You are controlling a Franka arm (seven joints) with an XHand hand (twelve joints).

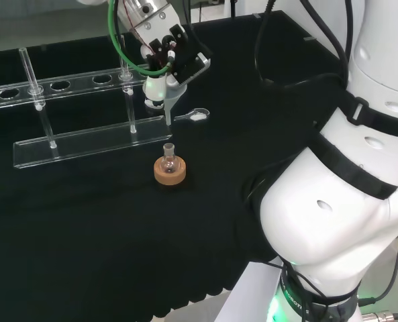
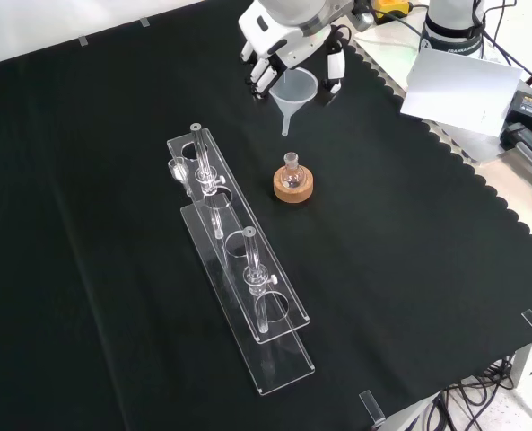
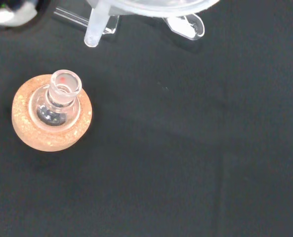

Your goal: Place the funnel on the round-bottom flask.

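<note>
Funnel (image 2: 294, 91), grasped by the hand (image 2: 288, 40), hangs spout-down above the round-bottom flask (image 2: 292, 170) on its cork ring (image 2: 293, 188), seemingly short of the neck.

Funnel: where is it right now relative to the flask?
The funnel is held in the hand, in the air above the cloth, not yet on the flask. In the front view it hangs farther back than the flask on its cork ring.

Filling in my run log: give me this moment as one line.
robot hand: holds funnel | funnel: in air, not yet on flask | flask: upright on cork ring | step: lower funnel into flask neck
</note>
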